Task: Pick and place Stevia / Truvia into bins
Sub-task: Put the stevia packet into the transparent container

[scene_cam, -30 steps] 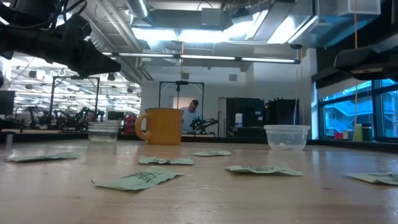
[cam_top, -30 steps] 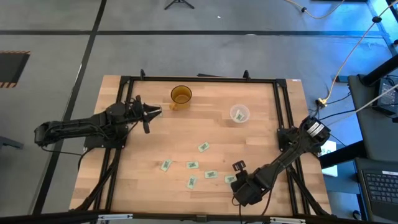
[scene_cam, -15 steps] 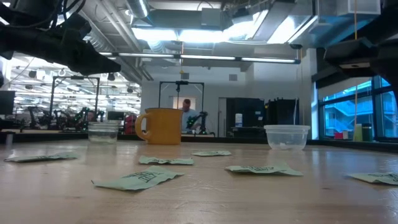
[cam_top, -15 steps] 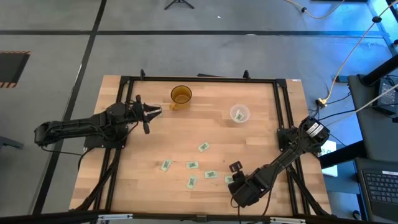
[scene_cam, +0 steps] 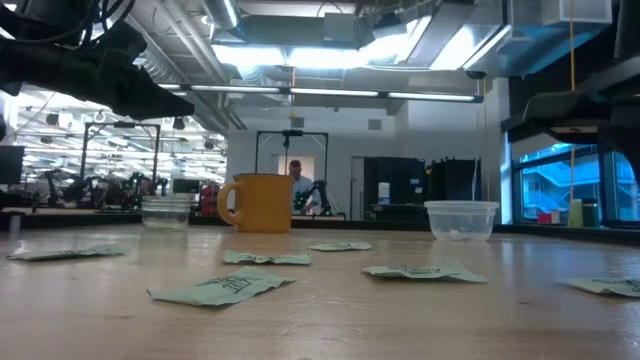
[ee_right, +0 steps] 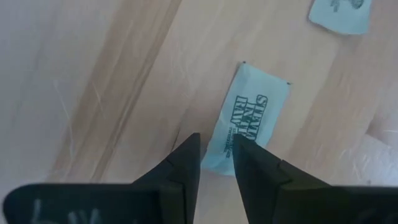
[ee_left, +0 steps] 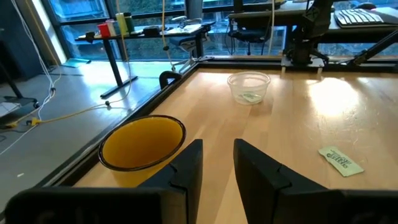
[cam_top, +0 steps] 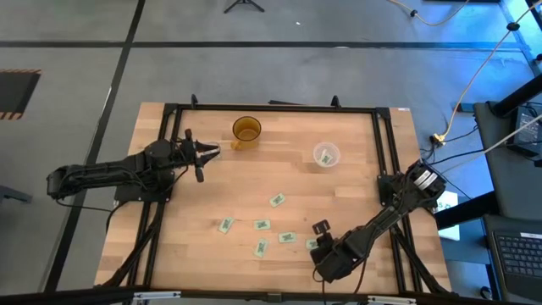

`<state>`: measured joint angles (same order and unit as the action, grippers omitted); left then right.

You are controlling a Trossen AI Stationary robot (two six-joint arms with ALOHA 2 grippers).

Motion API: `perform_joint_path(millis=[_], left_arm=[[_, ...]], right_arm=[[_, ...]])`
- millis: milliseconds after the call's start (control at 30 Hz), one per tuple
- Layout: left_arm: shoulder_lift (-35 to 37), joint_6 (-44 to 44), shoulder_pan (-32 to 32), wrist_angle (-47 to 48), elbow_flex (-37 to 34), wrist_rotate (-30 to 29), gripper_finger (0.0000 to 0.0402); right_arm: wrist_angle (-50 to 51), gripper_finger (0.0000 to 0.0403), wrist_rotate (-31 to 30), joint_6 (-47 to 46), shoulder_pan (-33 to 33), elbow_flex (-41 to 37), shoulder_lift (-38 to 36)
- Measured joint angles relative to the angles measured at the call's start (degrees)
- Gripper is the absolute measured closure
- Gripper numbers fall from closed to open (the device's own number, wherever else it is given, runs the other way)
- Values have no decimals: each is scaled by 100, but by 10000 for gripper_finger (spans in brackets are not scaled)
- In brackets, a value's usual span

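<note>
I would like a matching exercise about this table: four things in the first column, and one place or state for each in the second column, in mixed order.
Things:
1. amber cup
2. wide clear cup
3. left gripper
4. right gripper

Places or states:
a. holds one packet inside
b. poised over a Stevia packet, fingers slightly apart
c. hovers beside the amber cup
d. stands near the table's far edge, looks empty

Pairs: 1-d, 2-a, 3-c, 4-b
</note>
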<state>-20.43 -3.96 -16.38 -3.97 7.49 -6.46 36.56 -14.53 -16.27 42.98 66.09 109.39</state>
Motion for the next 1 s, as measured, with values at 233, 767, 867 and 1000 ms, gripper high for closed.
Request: perform_joint_path(millis=[233, 767, 867, 1000], left_arm=[[0, 14, 0, 0, 0, 2, 315], [0, 14, 1, 1, 0, -4, 315], [0, 14, 0, 1, 0, -7, 315], [0, 14, 0, 1, 0, -7, 315]], right_arm=[[138, 304, -33, -18, 7, 28, 128], [160, 347, 37, -20, 4, 13, 156], [159, 363, 46, -20, 6, 13, 156], [160, 382, 46, -20, 7, 11, 157]])
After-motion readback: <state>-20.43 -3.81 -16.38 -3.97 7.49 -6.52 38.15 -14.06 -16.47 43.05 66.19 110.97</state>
